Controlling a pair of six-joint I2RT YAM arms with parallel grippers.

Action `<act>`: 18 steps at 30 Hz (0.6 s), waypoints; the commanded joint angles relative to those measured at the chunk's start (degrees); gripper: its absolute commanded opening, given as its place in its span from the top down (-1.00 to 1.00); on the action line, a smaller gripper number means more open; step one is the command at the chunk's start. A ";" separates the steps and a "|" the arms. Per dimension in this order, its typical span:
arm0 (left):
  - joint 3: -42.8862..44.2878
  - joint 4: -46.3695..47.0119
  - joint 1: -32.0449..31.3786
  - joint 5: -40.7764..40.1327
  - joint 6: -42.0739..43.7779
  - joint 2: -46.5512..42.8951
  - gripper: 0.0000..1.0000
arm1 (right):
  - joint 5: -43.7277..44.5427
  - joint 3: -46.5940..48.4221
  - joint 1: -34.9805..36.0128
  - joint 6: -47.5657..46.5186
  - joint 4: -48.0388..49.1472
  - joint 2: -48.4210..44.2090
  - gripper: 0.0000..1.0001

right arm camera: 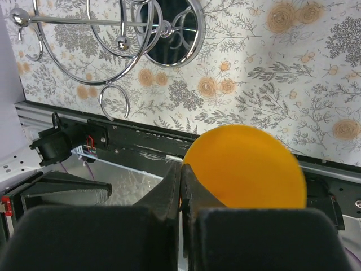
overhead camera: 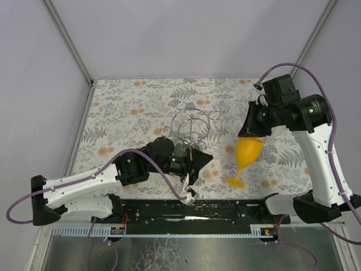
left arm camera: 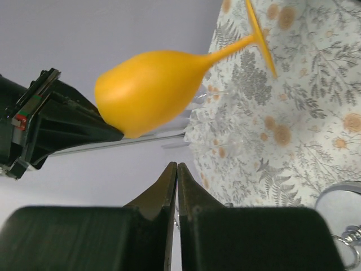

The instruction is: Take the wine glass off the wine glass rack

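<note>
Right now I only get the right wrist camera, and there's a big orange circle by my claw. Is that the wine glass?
Observer: Yes. From above, the wine glass shows bowl, stem and foot, tilted in the right claw.
Operator: Is it off the rack?
Observer: Yes, apart from the wine glass rack, on the right arm's side.
Operator: Where's the other claw?
Observer: The left claw is shut and empty, held high beside the rack.

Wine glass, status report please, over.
Right claw shut on wine glass, tilted, clear of the wine glass rack. Left claw shut, empty, near the rack. Nothing blocking the glass.
</note>
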 commanded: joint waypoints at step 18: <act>27.69 3.96 -0.03 -15.82 -48.82 9.59 0.90 | 33.54 -13.73 0.20 -7.86 31.86 -9.90 1.00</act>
